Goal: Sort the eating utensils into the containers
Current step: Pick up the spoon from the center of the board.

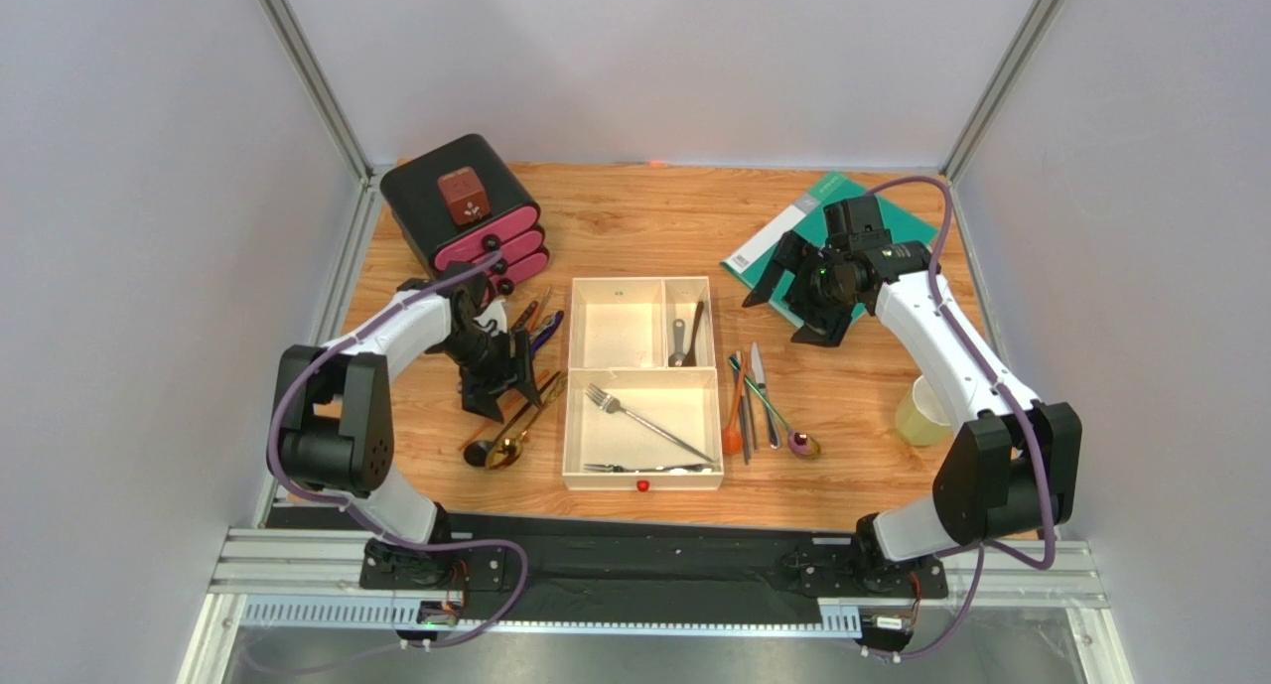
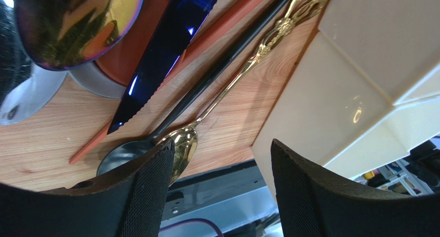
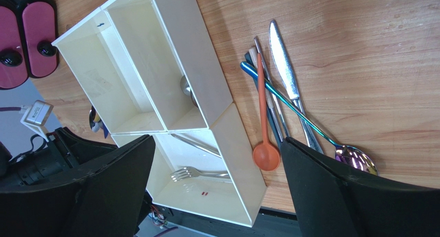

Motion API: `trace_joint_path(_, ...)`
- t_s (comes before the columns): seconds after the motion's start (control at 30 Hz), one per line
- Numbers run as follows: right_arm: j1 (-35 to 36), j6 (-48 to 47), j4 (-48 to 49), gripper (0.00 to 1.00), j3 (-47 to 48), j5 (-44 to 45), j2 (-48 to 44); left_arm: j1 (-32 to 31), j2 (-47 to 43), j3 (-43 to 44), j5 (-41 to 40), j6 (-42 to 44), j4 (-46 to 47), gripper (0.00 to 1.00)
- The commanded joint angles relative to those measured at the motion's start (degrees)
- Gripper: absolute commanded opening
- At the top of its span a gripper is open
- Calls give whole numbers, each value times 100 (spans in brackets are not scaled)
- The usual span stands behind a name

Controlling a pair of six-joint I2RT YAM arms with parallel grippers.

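Left gripper (image 2: 222,191): jaws wide, nothing held; low over the left pile (image 1: 515,416), just beside the tray (image 3: 199,56).
Right gripper (image 3: 217,190): wide open too, empty; raised near the book (image 1: 813,196), well apart from any utensil.
Left pile: gold spoon (image 2: 185,144), black spoon (image 2: 121,157) and blue knife (image 2: 165,56), touching, on the wood left of the tray.
Axis: slantwise, bowls toward the near edge, handles running up toward the tray wall.
Nearest: gold spoon's bowl, at the left fingertip; the left arm is likely best placed.
Right pile: orange spoon (image 3: 264,155), silver knife (image 3: 286,72), right of the tray, roughly along its wall.
Tray: forks (image 1: 645,425) in the large compartment.
Room: tight at the tray wall; probably freer at the bowls.
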Motion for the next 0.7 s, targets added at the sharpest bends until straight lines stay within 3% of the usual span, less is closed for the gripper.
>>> trace_joint_path(0.0, 16, 101, 177, 100, -62, -68, 17, -47, -12, 55, 116, -32, 152, 74)
trace_joint_path(0.37, 16, 110, 186, 100, -97, -111, -10, -64, 515, 327, -420, 161, -6, 70)
trace_joint_path(0.67, 16, 101, 194, 100, -114, -234, 104, -521, 383, 310, -991, 267, -33, 69)
